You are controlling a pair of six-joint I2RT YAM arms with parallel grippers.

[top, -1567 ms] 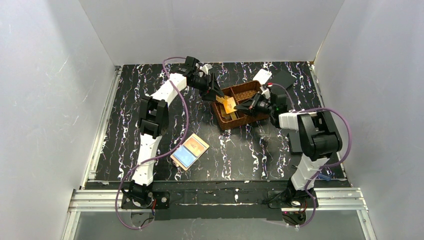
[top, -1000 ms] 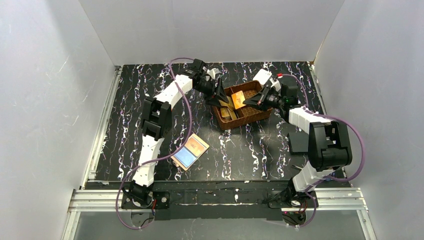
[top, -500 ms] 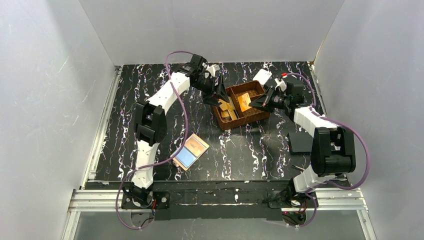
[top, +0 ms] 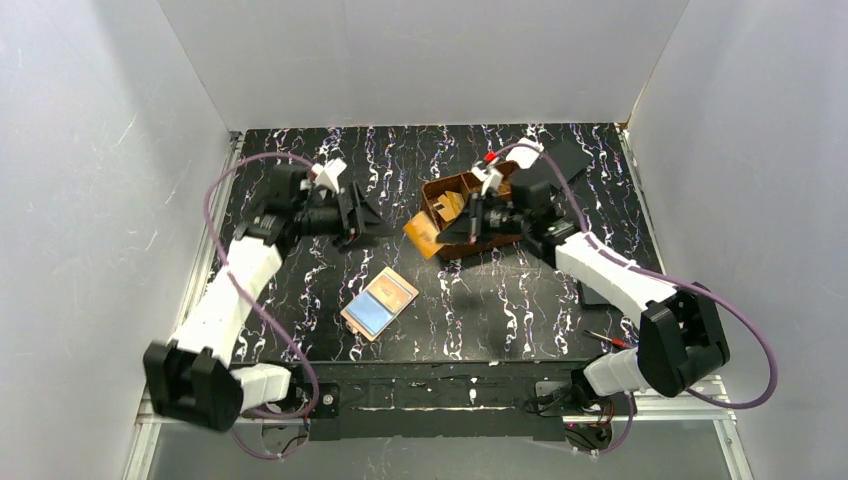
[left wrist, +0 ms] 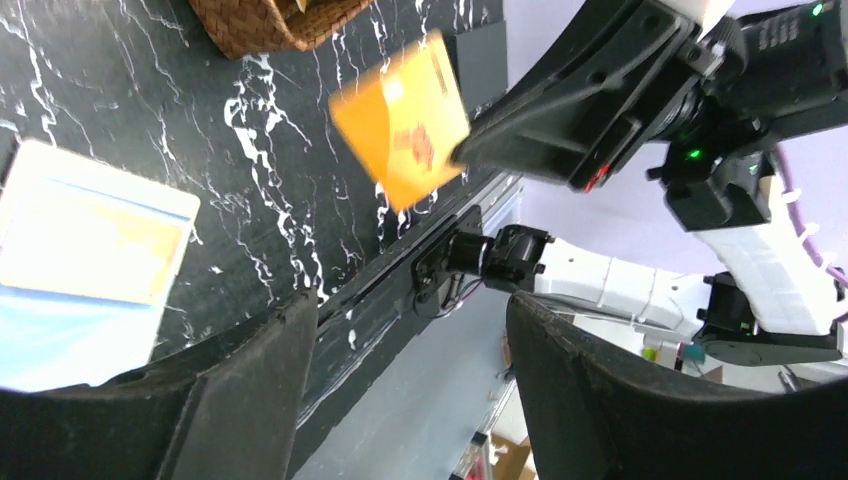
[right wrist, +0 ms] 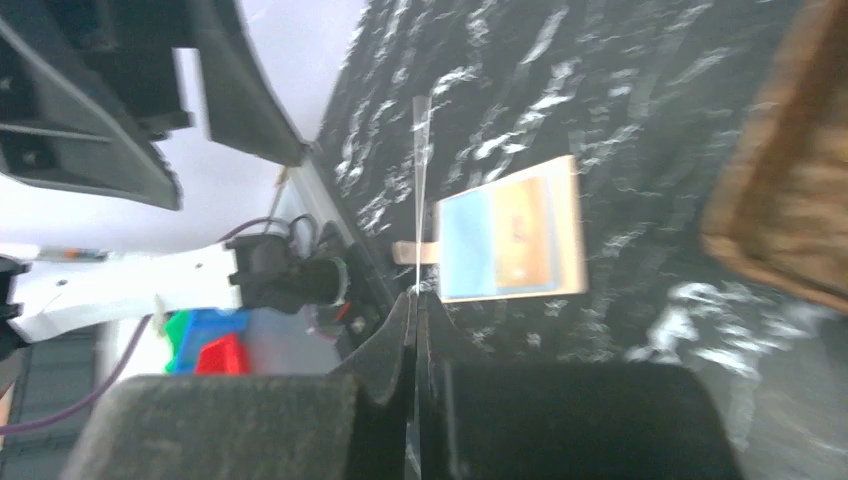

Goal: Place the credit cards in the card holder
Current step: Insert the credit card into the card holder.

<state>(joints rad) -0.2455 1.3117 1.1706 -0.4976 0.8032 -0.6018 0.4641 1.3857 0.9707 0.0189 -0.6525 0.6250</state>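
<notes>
My right gripper is shut on one orange credit card and holds it in the air, just left of the basket. In the right wrist view that card shows edge-on as a thin line between the closed jaws of the gripper. The left wrist view shows the card face-on. The card holder lies open on the table, blue and orange faces up, below and left of the card. My left gripper hangs open and empty to the card's left. Another golden card lies in the basket.
The brown woven basket stands at the middle back, partly under my right arm. A white piece and a flat black square lie behind it. Another black square sits beside the right forearm.
The right gripper has lifted the orange card out of the basket and carried it left and nearer. The left arm has swung away from the basket to the left, its jaws opening wider.
</notes>
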